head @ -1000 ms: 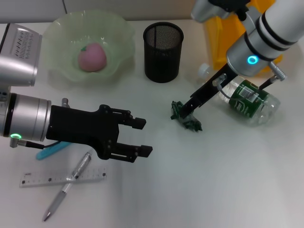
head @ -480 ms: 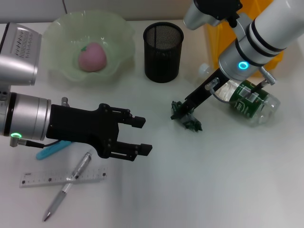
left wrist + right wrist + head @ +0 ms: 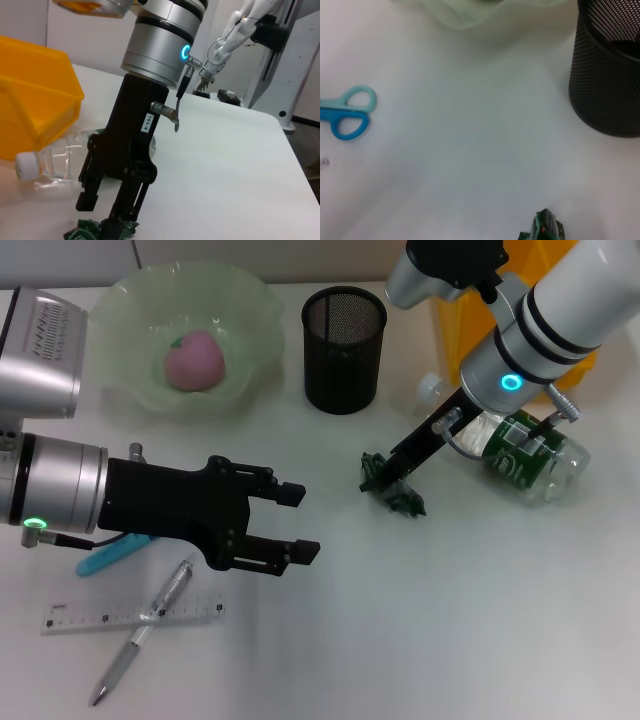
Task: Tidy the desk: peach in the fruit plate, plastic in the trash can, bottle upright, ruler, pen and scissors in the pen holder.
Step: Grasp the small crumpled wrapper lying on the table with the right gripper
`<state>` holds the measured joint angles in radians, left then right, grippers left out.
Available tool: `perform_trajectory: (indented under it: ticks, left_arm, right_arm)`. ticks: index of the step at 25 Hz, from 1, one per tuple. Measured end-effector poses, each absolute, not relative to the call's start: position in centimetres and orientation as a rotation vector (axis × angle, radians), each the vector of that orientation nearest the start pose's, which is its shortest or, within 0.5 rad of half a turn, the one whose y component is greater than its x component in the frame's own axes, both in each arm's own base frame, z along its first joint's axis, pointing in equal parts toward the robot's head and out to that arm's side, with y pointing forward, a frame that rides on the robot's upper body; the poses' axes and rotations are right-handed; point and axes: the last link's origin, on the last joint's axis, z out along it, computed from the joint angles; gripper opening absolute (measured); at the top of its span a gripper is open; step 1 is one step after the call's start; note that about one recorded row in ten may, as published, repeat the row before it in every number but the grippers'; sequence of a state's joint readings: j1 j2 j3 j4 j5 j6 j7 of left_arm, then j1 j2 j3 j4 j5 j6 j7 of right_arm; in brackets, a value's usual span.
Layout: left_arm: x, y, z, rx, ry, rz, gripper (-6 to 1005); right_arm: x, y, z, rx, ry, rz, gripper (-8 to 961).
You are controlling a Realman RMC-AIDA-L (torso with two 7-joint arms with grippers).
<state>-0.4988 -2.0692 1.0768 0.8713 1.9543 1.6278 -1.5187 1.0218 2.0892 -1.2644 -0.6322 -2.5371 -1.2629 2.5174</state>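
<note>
Plastic (image 3: 392, 485), a crumpled green scrap, lies on the white desk (image 3: 470, 620) just right of the middle of the head view, at about 5 o'clock from the black mesh pen holder (image 3: 343, 337). The right gripper (image 3: 385, 478) reaches down to it from 1 o'clock; in the left wrist view its jaws stand a little apart, with their tips (image 3: 116, 220) at the scrap (image 3: 100, 231). At 3 o'clock from the scrap the clear bottle (image 3: 525, 452) lies on its side, close behind that arm, and the yellow trash can (image 3: 452, 330) stands behind it near the desk's far edge.

The left gripper (image 3: 298, 523) hovers at 8 o'clock from the scrap, well apart from it, jaws open, pointing toward 3 o'clock. Between its fingertips and the scrap the desk is bare, as is the whole near right part of the desk.

The peach (image 3: 194, 359) sits in the pale green fruit plate (image 3: 250, 300) at 11 o'clock, near the far edge and beside the pen holder. At 7 o'clock, near the front left edge, the clear ruler (image 3: 90, 617) and the pen (image 3: 140, 632) lie crossed, and the blue scissors (image 3: 112, 556) lie partly under the left arm; the right wrist view shows their handles (image 3: 347, 112) on open desk well apart from the pen holder (image 3: 610, 70).
</note>
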Motion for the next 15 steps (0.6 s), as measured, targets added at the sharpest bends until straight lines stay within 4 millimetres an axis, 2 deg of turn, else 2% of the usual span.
perform_trajectory:
  ticks: [6, 11, 15]
  left_arm:
    - [-22.3, 31.43, -1.69, -3.062, -0.415, -0.476, 701]
    - [-22.31, 31.48, -1.7, -3.059, -0.414, -0.475, 700]
    - [-22.32, 31.5, -1.69, -3.057, -0.414, -0.474, 700]
  right_arm:
    - [15.68, 40.83, -7.01, -2.65, 1.064, -0.468, 629]
    - [15.73, 40.81, -7.01, -2.649, 1.066, -0.468, 557]
    - [15.79, 40.77, -7.01, -2.649, 1.069, -0.469, 555]
